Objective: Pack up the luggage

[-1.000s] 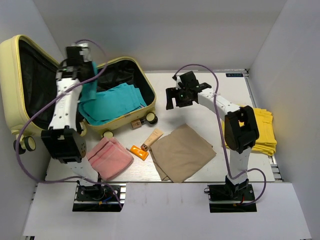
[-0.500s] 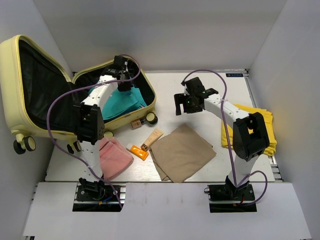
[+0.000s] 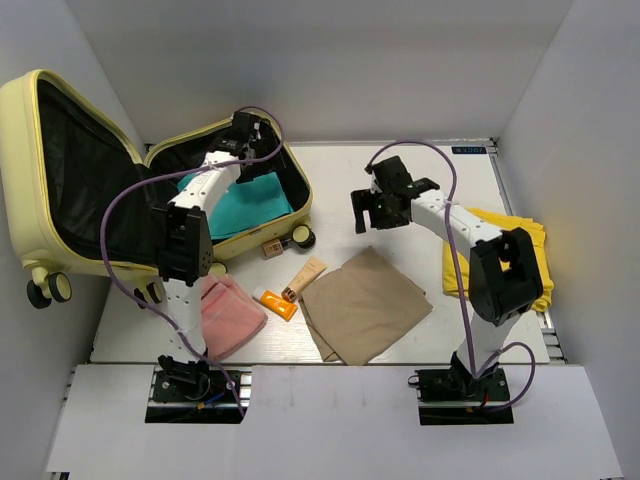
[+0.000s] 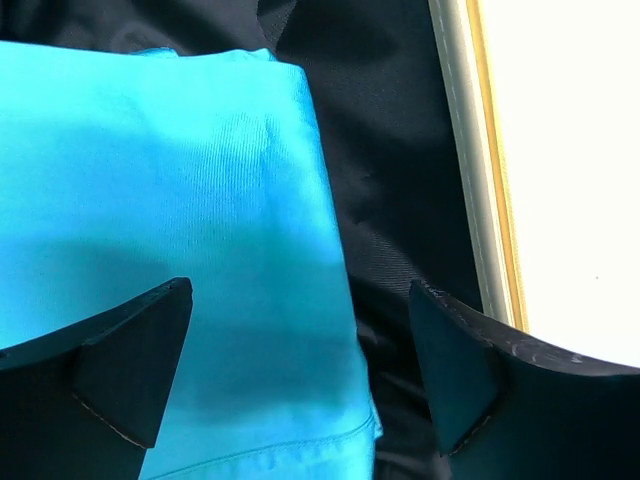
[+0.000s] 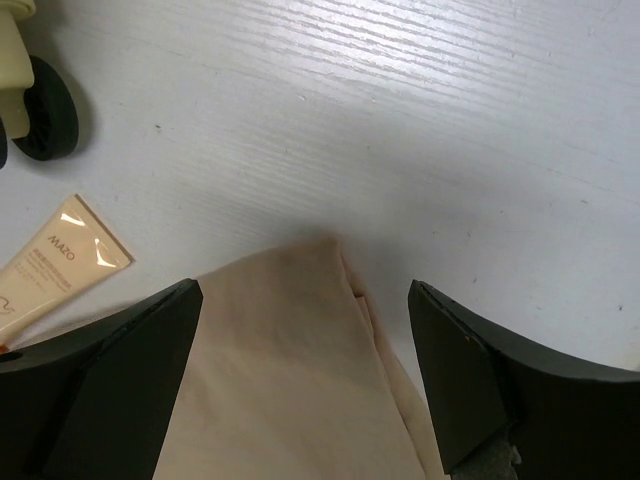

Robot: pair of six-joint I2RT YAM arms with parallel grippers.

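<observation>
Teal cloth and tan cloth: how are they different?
The teal cloth lies inside the open yellow suitcase; the tan cloth lies on the white table. The teal cloth is below the open left pincer; the tan cloth's corner is below the open right pincer. Both are folded cloths, and neither is held.

The cream tube point(image 5: 60, 262) reads "MAZO" in small print.
</observation>
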